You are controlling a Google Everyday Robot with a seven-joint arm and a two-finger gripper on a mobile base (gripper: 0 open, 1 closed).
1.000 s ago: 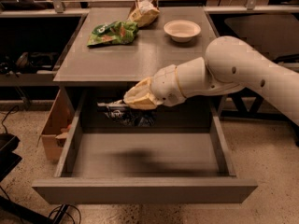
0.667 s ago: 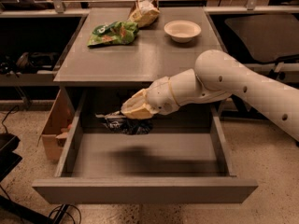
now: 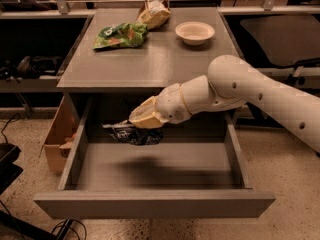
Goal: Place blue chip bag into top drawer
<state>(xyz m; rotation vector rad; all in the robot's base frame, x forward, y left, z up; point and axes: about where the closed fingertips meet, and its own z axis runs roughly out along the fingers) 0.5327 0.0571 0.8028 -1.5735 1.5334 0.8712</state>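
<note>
The blue chip bag [image 3: 133, 133], dark, crumpled and with silvery patches, is at the back left of the open top drawer [image 3: 155, 204], well above its grey bottom. My gripper [image 3: 142, 121], in a tan cover at the end of the white arm, reaches in from the right just under the tabletop. It is opening over the top of the bag. The bag's lower edge hangs well above the drawer floor.
On the grey table top [image 3: 165, 59] lie a green chip bag [image 3: 120, 35], a tan bag [image 3: 154, 14] and a white bowl [image 3: 195, 32]. A cardboard box [image 3: 57, 139] stands on the floor left of the drawer. Black cables lie at the lower left.
My gripper has carried the blue chip bag a little left and downward, deeper into the drawer. The arm has moved lower over the drawer opening.
</note>
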